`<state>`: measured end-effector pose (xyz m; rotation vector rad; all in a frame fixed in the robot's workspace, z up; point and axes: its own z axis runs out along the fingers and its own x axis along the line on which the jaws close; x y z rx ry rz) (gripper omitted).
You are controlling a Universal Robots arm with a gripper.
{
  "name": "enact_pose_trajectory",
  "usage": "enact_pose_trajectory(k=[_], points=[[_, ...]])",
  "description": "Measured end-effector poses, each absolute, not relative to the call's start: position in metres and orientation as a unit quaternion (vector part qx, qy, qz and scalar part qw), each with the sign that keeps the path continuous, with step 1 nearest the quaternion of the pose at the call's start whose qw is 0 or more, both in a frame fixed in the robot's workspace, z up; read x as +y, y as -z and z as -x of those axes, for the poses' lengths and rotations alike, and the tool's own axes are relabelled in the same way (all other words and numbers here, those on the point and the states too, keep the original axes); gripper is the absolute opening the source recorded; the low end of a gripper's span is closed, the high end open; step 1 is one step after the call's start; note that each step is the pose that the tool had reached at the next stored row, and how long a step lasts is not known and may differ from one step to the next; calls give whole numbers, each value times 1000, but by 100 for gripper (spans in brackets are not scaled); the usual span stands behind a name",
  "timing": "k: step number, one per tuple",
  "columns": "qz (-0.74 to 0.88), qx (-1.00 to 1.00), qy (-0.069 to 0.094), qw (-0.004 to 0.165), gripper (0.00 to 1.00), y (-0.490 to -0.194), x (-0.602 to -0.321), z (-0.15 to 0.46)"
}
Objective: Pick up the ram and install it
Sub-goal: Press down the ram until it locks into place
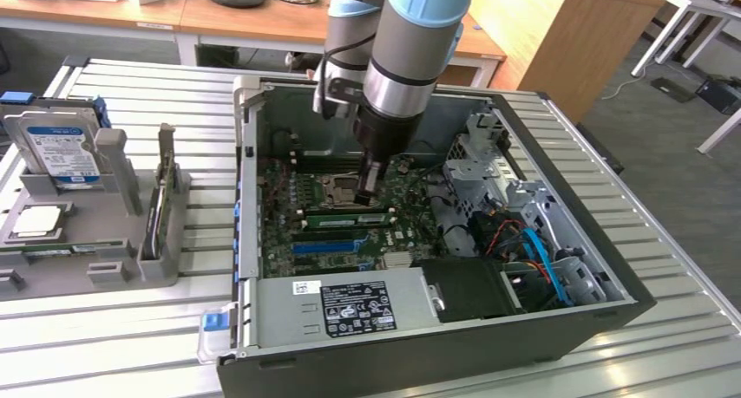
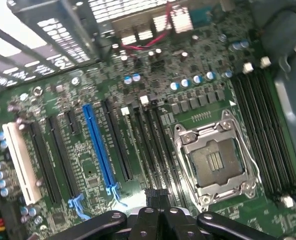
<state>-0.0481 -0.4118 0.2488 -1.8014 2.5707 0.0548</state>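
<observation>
The ram (image 1: 347,218), a thin green stick with dark chips, lies along the memory slots just beside the CPU socket (image 1: 338,190) on the motherboard (image 1: 290,242) inside the open PC case. My gripper (image 1: 368,195) reaches down into the case, its narrow dark tip over the stick, toward its right end in the exterior view. The fingers are pressed together with no gap between them. Whether the tip touches the stick cannot be told. In the wrist view the gripper (image 2: 155,194) hovers over the black memory slots (image 2: 152,145) next to the CPU socket (image 2: 215,162).
Case walls (image 1: 245,155) surround the board. A drive cage and cables (image 1: 515,233) stand at the exterior view's right, and the power supply (image 1: 347,307) lies at the front. A grey parts holder (image 1: 104,216) with a hard drive (image 1: 58,151) sits at the exterior view's left. A blue slot (image 2: 99,145) and a white slot (image 2: 20,160) flank the black ones.
</observation>
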Motion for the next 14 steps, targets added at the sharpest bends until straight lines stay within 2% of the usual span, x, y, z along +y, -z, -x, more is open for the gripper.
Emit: enact_pose_trajectory(k=[14], points=[[475, 880, -17, 3, 11, -249, -412, 48]])
